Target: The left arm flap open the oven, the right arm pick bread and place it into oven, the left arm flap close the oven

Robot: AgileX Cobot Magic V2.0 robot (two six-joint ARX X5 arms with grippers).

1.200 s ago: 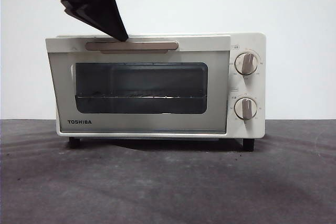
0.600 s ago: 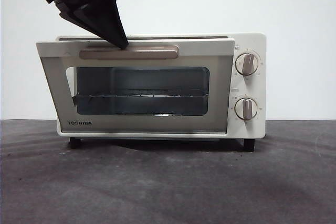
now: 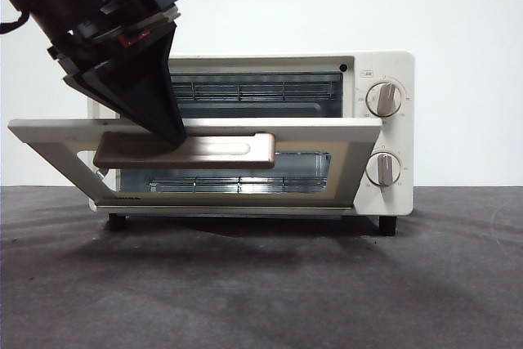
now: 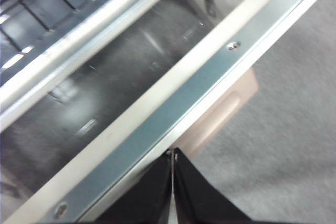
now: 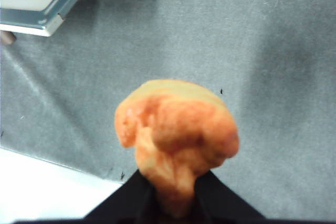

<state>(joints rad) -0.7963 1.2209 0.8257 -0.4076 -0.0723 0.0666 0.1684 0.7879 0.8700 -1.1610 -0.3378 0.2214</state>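
Left gripper (image 3: 167, 132), jaws clenched together, presses the oven (image 3: 384, 132) door handle (image 3: 221, 150) down; right gripper (image 5: 176, 192) grasps bread (image 5: 178, 135), ready for loading.

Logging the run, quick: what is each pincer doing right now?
Left pincer: shut, tip pressing the oven door handle.
Right pincer: shut on the bread, above the table.

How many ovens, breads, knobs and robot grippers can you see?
oven: 1
bread: 1
knobs: 2
grippers, left and right: 2
Total: 6
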